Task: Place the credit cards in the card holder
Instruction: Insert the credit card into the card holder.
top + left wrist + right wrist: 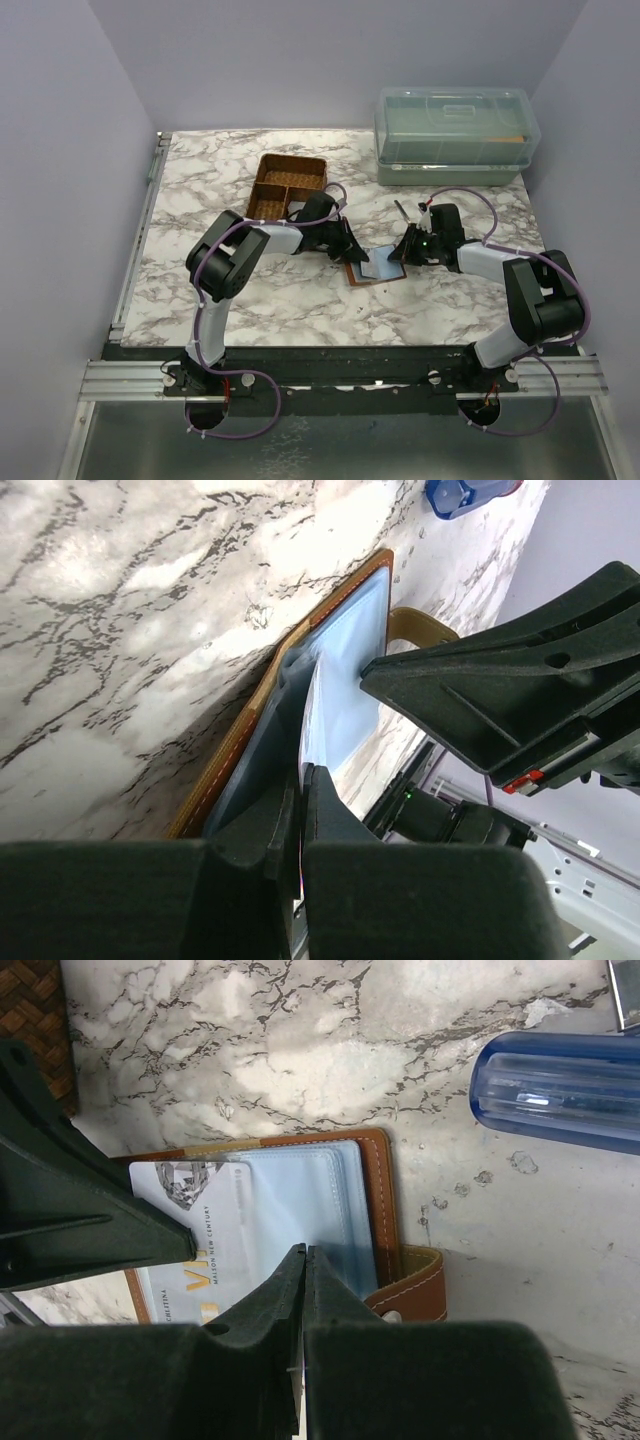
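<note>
The brown card holder [378, 268] lies open on the marble table, its pale clear pockets up [330, 1195]. My left gripper [348, 250] is shut on a pale credit card [318, 710], held by its edge at the holder's left side. In the right wrist view this card [195, 1225] shows a diamond picture and gold letters and lies partly inside a pocket. My right gripper [403, 252] is shut, its tips [304, 1252] pinching a thin clear pocket sheet of the holder. The two grippers face each other across the holder. Other cards are out of view.
A brown divided basket [288, 185] stands just behind my left gripper. A green lidded box [455, 135] is at the back right. A thin dark tool with a blue handle [560, 1090] lies behind my right gripper.
</note>
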Motion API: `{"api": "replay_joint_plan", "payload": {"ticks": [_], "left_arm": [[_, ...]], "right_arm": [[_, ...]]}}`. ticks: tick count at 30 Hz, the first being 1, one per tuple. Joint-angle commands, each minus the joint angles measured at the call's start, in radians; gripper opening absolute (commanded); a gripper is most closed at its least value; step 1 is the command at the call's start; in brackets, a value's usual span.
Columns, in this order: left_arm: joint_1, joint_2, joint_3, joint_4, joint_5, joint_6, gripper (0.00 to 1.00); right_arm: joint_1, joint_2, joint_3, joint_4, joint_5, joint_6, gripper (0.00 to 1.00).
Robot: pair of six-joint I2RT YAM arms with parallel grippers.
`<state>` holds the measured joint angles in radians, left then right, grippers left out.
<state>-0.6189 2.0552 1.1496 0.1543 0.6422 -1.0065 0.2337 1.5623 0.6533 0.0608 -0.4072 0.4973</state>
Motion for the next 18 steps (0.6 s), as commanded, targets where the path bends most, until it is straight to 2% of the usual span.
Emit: {"api": "replay_joint_plan", "payload": {"ticks": [1, 13, 18], "left_arm": [[0.015, 0.002, -0.015, 0.038, -0.061, -0.027, 0.0], [0.003, 0.028, -0.051, 0.173, -0.027, -0.092, 0.0], [-0.006, 0.047, -0.052, 0.183, -0.025, -0.089, 0.0]], "right_arm": [[-0.004, 0.031, 0.0, -0.017, -0.004, 0.0, 0.06], [-0.004, 0.04, -0.011, -0.008, -0.02, 0.042, 0.06], [-0.005, -0.006, 0.01, -0.085, 0.014, 0.03, 0.12]]}}
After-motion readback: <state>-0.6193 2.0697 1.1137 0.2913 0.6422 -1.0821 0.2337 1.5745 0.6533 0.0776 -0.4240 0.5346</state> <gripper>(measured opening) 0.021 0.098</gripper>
